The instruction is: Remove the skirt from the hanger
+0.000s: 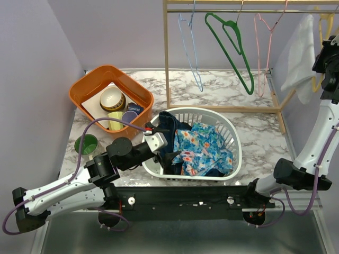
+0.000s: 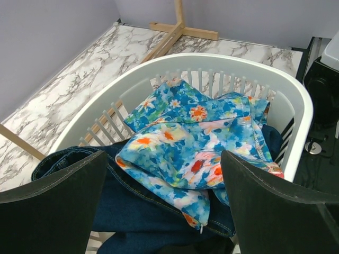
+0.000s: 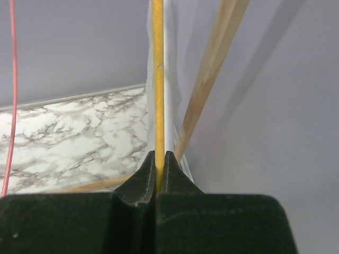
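Skirt (image 1: 300,58) cloth, pale white, hangs at the far right of the wooden rack (image 1: 222,6) on a yellow hanger (image 1: 324,24), well above the marble tabletop (image 1: 212,87); from above we see only part of the hanger, since the cloth and the right arm cover the rest. The right pincer (image 3: 157,177) is clamped on the hanger's yellow bar, its fingers pressed together around it, and from the wrist we see only a thin white strip of skirt just behind that bar; how it is fastened we cannot tell. A pink hanger (image 1: 263,53), a green hanger (image 1: 233,47) and a blue hanger (image 1: 190,47) hang bare further left. The left pincer (image 2: 164,159) hovers over the white basket (image 1: 233,153), fingers wide apart, holding nothing. In the basket a floral garment (image 2: 185,132) lies on dark denim (image 2: 132,206), partly hidden. An orange bin (image 1: 85,87) sits at the far left.
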